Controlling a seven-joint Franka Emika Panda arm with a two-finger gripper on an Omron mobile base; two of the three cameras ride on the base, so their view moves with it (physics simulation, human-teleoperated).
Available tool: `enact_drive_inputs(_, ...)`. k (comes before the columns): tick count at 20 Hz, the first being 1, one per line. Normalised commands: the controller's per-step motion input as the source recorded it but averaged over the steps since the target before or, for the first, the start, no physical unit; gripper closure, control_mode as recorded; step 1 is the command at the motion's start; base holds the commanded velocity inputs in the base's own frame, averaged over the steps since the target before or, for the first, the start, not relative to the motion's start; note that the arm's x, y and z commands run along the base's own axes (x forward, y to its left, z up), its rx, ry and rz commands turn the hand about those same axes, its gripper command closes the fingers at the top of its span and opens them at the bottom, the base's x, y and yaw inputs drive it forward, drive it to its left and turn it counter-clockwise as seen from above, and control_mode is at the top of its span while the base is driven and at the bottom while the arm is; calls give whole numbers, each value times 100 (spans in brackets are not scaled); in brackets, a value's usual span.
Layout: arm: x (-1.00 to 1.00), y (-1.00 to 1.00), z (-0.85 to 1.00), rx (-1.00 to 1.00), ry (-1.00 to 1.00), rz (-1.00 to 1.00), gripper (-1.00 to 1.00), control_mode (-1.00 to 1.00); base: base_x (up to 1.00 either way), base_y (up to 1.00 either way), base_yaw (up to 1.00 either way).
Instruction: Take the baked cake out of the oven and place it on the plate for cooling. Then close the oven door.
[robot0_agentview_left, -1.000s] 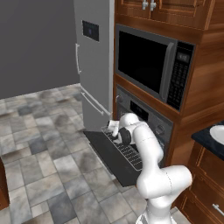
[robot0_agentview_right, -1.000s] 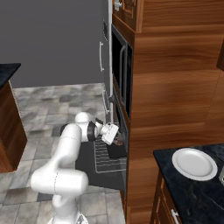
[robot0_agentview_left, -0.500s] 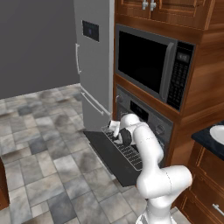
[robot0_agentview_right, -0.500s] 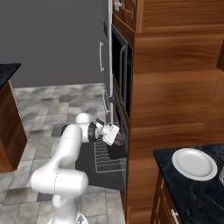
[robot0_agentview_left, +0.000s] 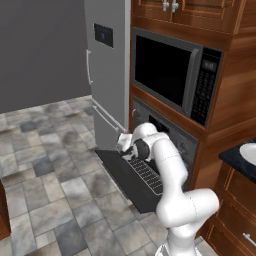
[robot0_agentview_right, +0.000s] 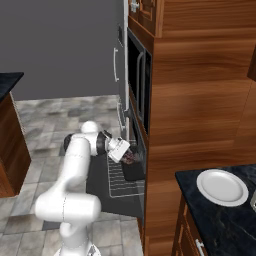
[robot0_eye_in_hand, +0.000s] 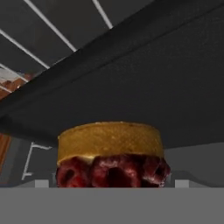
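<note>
The baked cake (robot0_eye_in_hand: 110, 153), a golden round with dark red berries, fills the middle of the hand view and is lifted just off a flat black tray (robot0_eye_in_hand: 166, 87). My gripper (robot0_eye_in_hand: 111, 184) is closed on the cake, with one fingertip (robot0_eye_in_hand: 41, 183) on each side. From the right base view the gripper (robot0_agentview_right: 128, 153) reaches into the oven (robot0_agentview_right: 138, 142) at the cake (robot0_agentview_right: 132, 157). The oven door (robot0_agentview_left: 125, 175) hangs open, flat below my arm. The white plate (robot0_agentview_right: 221, 186) lies on the dark counter to the right.
A wire rack (robot0_agentview_right: 119, 180) is pulled out over the open door (robot0_agentview_right: 100, 186). Above the oven sits the black microwave (robot0_agentview_left: 172, 75), and a grey fridge (robot0_agentview_left: 107, 70) stands on the left. Wooden cabinet walls frame the oven; tiled floor lies in front.
</note>
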Motion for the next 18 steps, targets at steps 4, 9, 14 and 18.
enact_drive_inputs(4, -74, 93, 82, 1, -7, 2, 100, -100, 0, 0, 0)
enact_drive_inputs(9, -84, 83, 97, 0, -12, 4, 100, -100, 0, 0, 0)
enact_drive_inputs(14, -75, 33, 100, 0, -14, 3, 100, -100, 0, 0, 0)
enact_drive_inputs(18, -73, 0, 100, 1, -2, 2, 100, -100, 0, 0, 0)
